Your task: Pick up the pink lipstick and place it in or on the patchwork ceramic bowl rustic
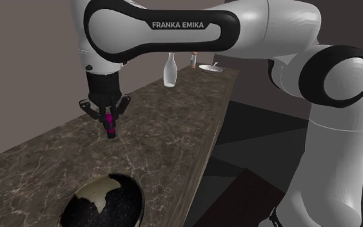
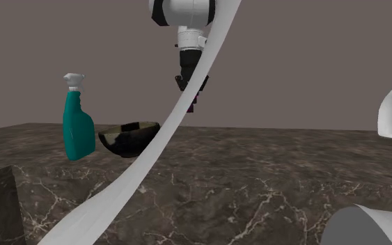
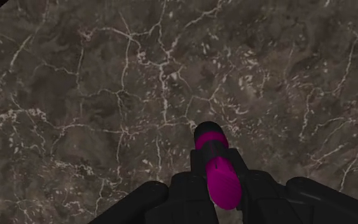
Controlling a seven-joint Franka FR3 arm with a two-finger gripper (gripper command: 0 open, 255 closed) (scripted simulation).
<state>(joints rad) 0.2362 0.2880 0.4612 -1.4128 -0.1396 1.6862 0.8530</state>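
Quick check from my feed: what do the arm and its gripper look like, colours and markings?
The arm is glossy white, with rounded tubular links and black joints. One link carries a black oval panel with white lettering, "FRANKA EMIKA". The gripper is all black: a blocky body ending in two slim fingers.

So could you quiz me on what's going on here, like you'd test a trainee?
1. True or false: the gripper is shut on the lipstick, holding it clear of the marble counter.
2. The spray bottle beside the bowl is: A teal, B red, C yellow.
3. Is the lipstick in the bowl yet?
Key: 1 true; 2 A; 3 no.
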